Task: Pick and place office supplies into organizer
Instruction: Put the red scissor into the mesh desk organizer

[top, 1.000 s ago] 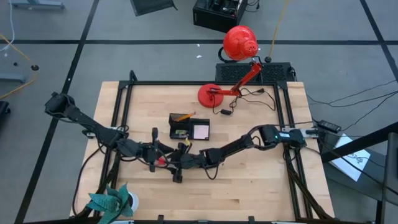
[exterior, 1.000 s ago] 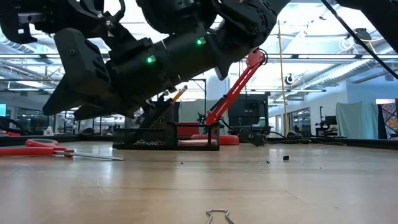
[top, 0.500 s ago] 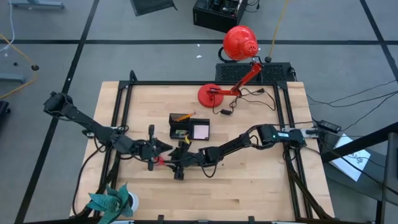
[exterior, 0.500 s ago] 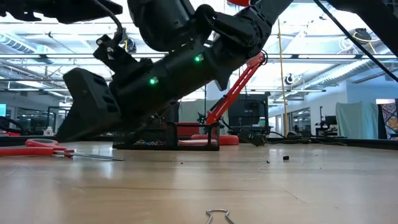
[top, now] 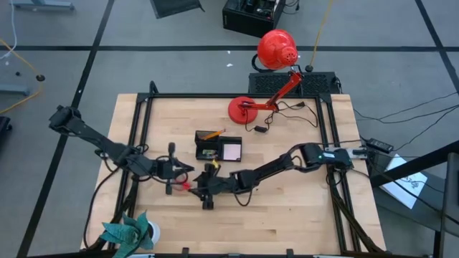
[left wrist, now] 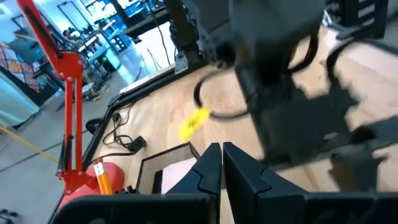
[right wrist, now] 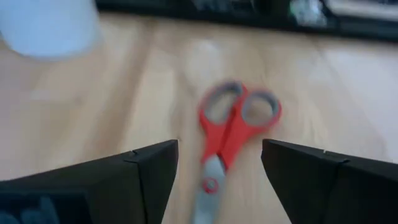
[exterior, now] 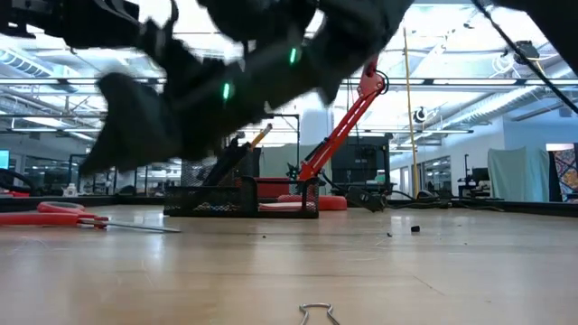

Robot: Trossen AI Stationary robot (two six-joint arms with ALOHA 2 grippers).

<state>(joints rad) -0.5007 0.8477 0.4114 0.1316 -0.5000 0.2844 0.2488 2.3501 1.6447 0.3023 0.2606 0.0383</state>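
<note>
Red-handled scissors (top: pixel 185 186) lie flat on the wood between the two grippers; in the low view the scissors (exterior: pixel 54 215) rest on the table at the left. My right gripper (top: pixel 204 188) is open, and in its wrist view the fingers (right wrist: pixel 149 168) stand on either side of the scissors (right wrist: pixel 231 127) without touching them. My left gripper (top: pixel 183 170) is shut and hovers just left of the scissors. The black organizer (top: pixel 209 145) holds the pink notepad (top: pixel 232 151) and an orange pencil (top: pixel 210 134). The pens are out of view.
The red lamp base (top: pixel 240 109) and its cable sit behind the organizer. A teal plant (top: pixel 129 233) stands at the near left corner. A wire clip (exterior: pixel 316 313) and a small dark bit (exterior: pixel 415 228) lie on the table. Bare wood stretches to the right.
My left gripper has drawn back a little toward the table's left edge, away from the scissors. The right arm is in motion above the scissors and shows blurred in the low view. The scissors have stayed where they were.
</note>
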